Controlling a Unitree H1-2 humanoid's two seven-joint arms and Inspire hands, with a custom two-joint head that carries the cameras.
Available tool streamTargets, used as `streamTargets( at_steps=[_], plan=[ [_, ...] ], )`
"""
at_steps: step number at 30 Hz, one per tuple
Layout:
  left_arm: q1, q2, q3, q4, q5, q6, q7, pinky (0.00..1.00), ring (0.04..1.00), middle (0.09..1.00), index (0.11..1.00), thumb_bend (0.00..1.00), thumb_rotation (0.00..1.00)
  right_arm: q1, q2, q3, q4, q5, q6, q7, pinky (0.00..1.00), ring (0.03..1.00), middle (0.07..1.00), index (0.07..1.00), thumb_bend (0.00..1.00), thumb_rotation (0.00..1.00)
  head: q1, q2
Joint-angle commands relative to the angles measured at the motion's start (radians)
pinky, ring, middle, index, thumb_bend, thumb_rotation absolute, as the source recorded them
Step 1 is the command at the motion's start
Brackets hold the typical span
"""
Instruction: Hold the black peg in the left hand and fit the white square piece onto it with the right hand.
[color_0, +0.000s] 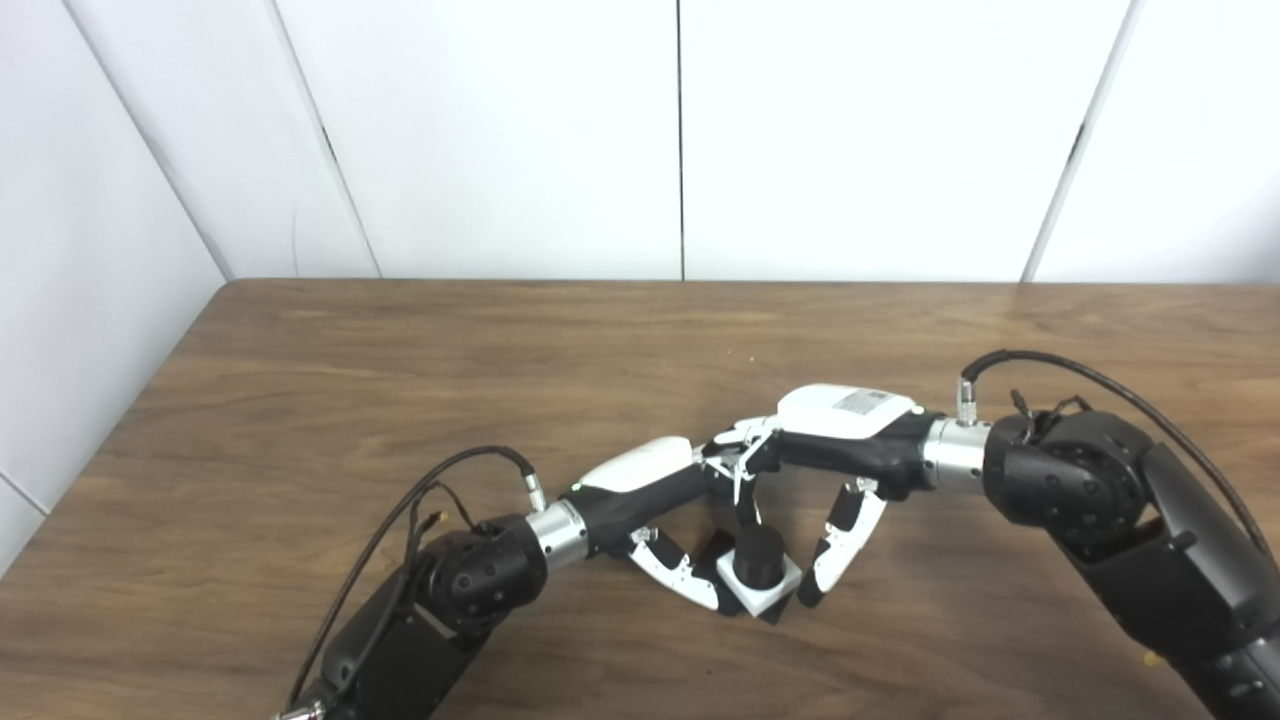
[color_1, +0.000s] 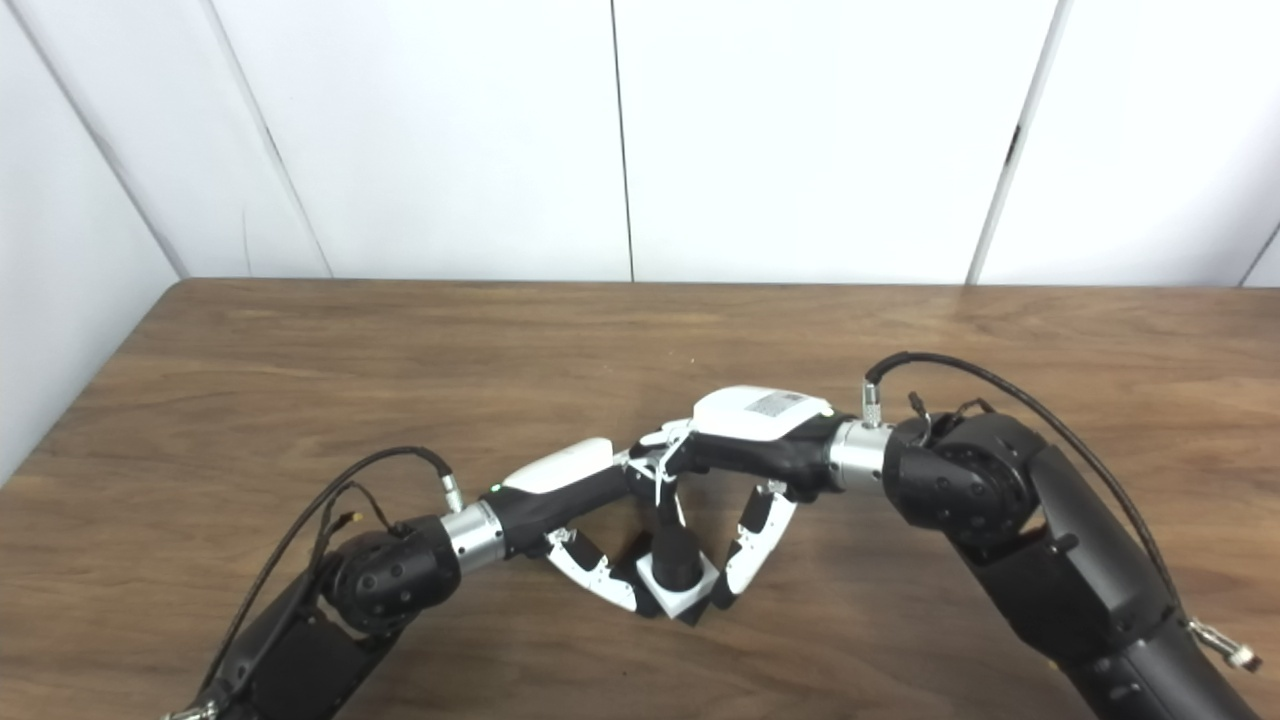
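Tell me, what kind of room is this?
Probably a lab or test room, not a home. A bare wooden table stands against plain white wall panels, and the only things on it are a black peg and a white square piece between two robot arms.

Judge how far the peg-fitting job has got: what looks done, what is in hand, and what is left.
Done, it seems: the black peg already stands through the white square piece. In hand: the left hand and the right hand both close in on the pair from either side; exact contact is hard to see. Left: perhaps seating the piece fully and letting go.
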Motion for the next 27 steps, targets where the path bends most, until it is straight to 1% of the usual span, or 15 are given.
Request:
streamTargets(
  at_steps=[1, 6, 14, 16, 17, 21, 24, 27],
  plan=[
    [0.006, 0.013, -0.018, 0.011, 0.046, 0.030, -0.035, 1.00, 1.000, 0.956, 0.492, 0.52, 0.08, -0.047, -0.012, -0.022, -0.028, 0.008, 0.011, -0.004, 0.92, 0.954, 0.925, 0.769, 0.92, 0.33, 0.000, 0.000],
    [0.005, 0.014, -0.018, 0.011, 0.049, 0.033, -0.037, 1.00, 1.000, 0.957, 0.492, 0.52, 0.08, -0.049, -0.016, -0.028, -0.026, 0.007, 0.011, -0.010, 0.92, 0.953, 0.925, 0.773, 0.90, 0.33, -0.005, 0.000],
    [0.002, 0.022, -0.018, 0.017, 0.050, 0.022, -0.035, 1.00, 1.000, 0.959, 0.493, 0.52, 0.08, -0.063, -0.023, -0.051, -0.011, 0.004, 0.012, -0.016, 0.92, 0.954, 0.926, 0.770, 0.89, 0.33, -0.028, -0.004],
    [0.002, 0.024, -0.015, 0.016, 0.042, 0.022, -0.040, 1.00, 1.000, 0.961, 0.493, 0.52, 0.08, -0.070, -0.030, -0.062, 0.007, 0.001, 0.012, -0.022, 0.90, 0.948, 0.924, 0.763, 0.88, 0.32, -0.031, -0.004],
    [0.001, 0.025, -0.014, 0.018, 0.040, 0.020, -0.041, 1.00, 1.000, 0.962, 0.493, 0.52, 0.08, -0.073, -0.033, -0.068, 0.016, -0.002, 0.012, -0.027, 0.87, 0.938, 0.922, 0.756, 0.88, 0.32, -0.036, -0.005],
    [0.000, 0.031, -0.010, 0.020, 0.035, 0.014, -0.044, 1.00, 1.000, 0.962, 0.493, 0.52, 0.08, -0.083, -0.043, -0.095, 0.050, -0.019, 0.028, -0.051, 0.86, 0.935, 0.921, 0.757, 0.87, 0.28, -0.051, -0.009],
    [-0.003, 0.036, -0.009, 0.029, 0.039, -0.002, -0.040, 1.00, 1.000, 0.963, 0.493, 0.52, 0.08, -0.089, -0.045, -0.116, 0.077, -0.024, 0.039, -0.066, 0.87, 0.948, 0.922, 0.760, 0.85, 0.26, -0.059, -0.011],
    [-0.005, 0.042, -0.010, 0.031, 0.041, -0.005, -0.044, 1.00, 1.000, 0.965, 0.493, 0.52, 0.08, -0.093, -0.055, -0.132, 0.109, -0.034, 0.051, -0.084, 0.90, 0.958, 0.931, 0.766, 0.84, 0.26, -0.070, -0.015]
  ],
)
